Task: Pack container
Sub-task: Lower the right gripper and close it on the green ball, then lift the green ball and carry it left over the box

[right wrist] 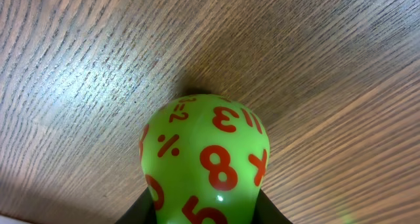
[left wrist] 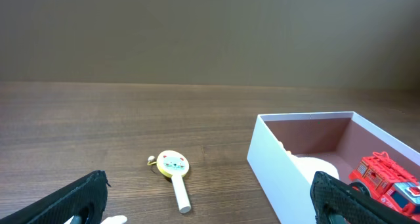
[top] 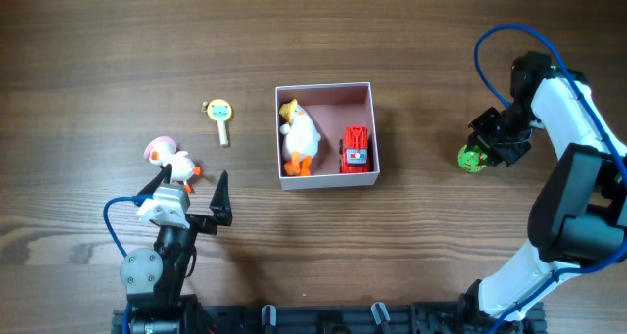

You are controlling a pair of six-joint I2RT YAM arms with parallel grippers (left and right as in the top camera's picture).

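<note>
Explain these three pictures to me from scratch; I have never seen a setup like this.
Two robot arms work at a wooden table. The overhead view looks straight down; the other two views come from cameras on each arm's wrist. In the middle sits the container, already holding a white duck toy and a red fire truck. Outside it lie a small yellow rattle and a pink-and-white bird toy. The left end effector is open and holds nothing, next to the bird. The right end effector is closed on a green ball printed with red numbers.
</note>
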